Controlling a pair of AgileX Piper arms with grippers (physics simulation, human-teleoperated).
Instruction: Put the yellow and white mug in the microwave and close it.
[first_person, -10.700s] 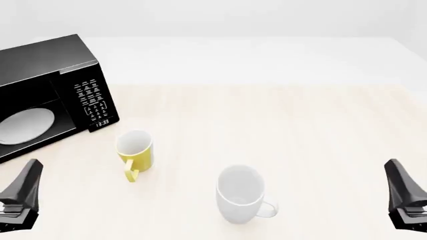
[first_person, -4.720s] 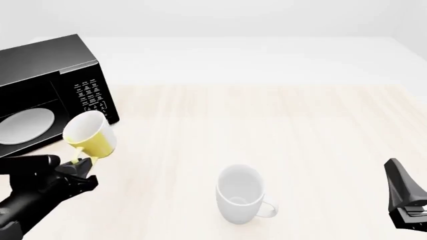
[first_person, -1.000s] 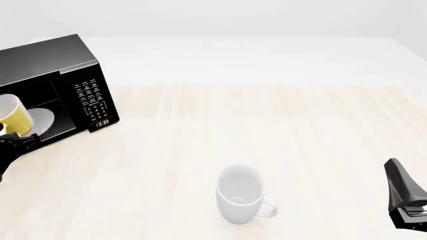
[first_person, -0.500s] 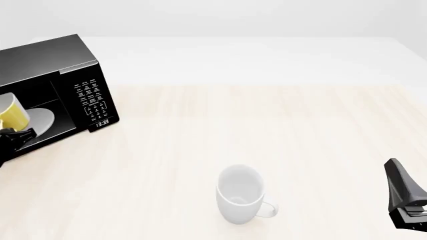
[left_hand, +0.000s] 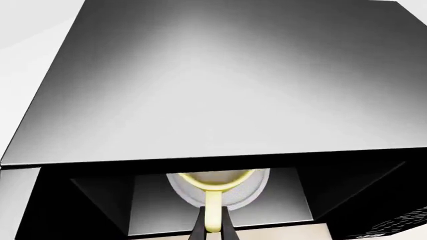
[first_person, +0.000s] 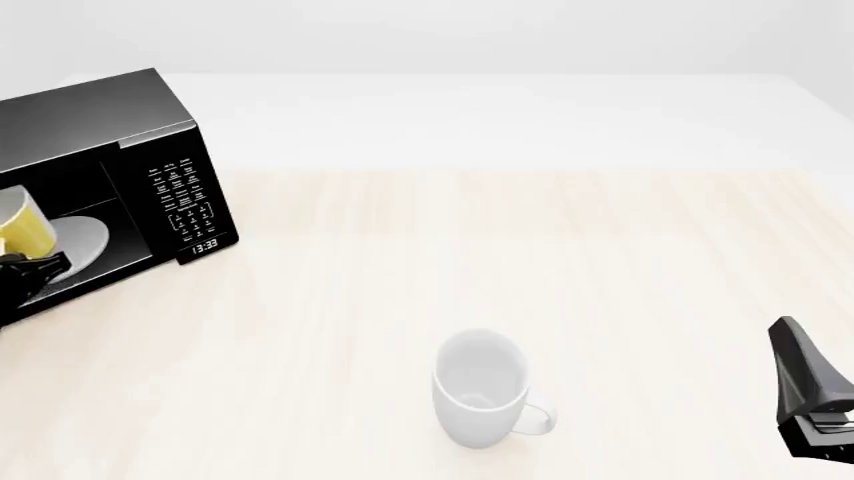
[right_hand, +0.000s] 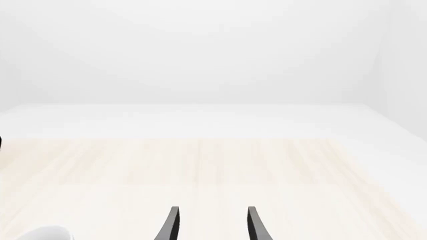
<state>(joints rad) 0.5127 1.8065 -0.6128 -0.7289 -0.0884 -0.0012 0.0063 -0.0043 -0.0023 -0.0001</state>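
now the left gripper (left_hand: 212, 231), clamped on the mug (first_person: 24, 228) handle, holds it over the plate (left_hand: 217, 196) inside the microwave (first_person: 114, 150) (at nine o'clock); next: lower, release. right gripper (right_hand: 211, 225) idle, jaws apart.

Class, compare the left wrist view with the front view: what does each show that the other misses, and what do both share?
Only the left wrist view shows the left claw shut on the yellow handle of the yellow and white mug.

Only the front view shows the keypad, the all-white mug on the table and the right claw.

Both show the black microwave, the white plate inside it and the yellow mug.
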